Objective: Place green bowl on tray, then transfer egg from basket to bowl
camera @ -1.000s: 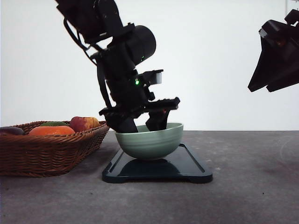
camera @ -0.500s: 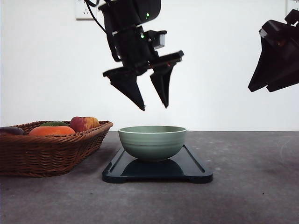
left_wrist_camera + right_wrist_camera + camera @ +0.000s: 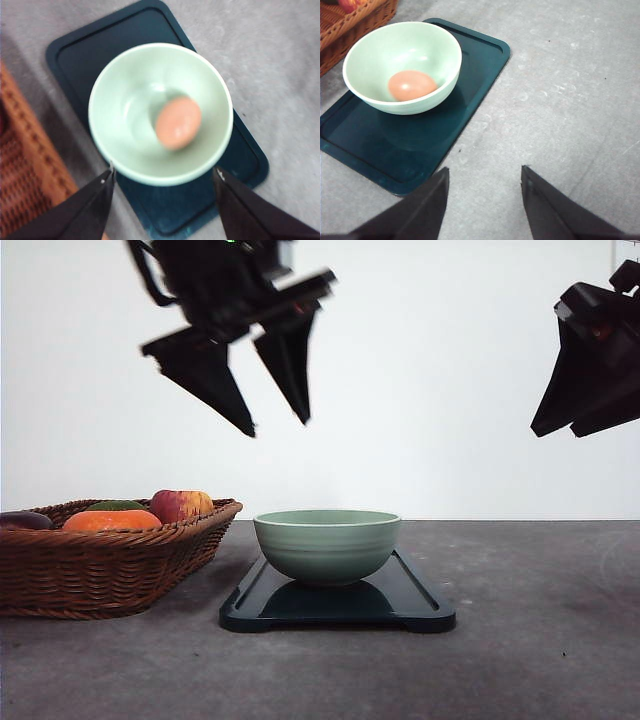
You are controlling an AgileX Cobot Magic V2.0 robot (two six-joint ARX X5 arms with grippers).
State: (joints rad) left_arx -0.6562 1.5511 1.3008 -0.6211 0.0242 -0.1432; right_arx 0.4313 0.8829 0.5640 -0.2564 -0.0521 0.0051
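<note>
Left gripper [image 3: 277, 422] jaws spread wide, empty, touching nothing, raised well above green bowl [image 3: 327, 543] and toward basket side. Right gripper [image 3: 482, 175] also spread, empty, high at right, well apart from tray [image 3: 415, 602]. Green bowl stands upright on tray; egg [image 3: 411, 85] lies inside bowl, off-centre, below left gripper. Basket [image 3: 100, 565] just beside tray, holding apple [image 3: 180, 504] and orange fruit [image 3: 110, 520].
</note>
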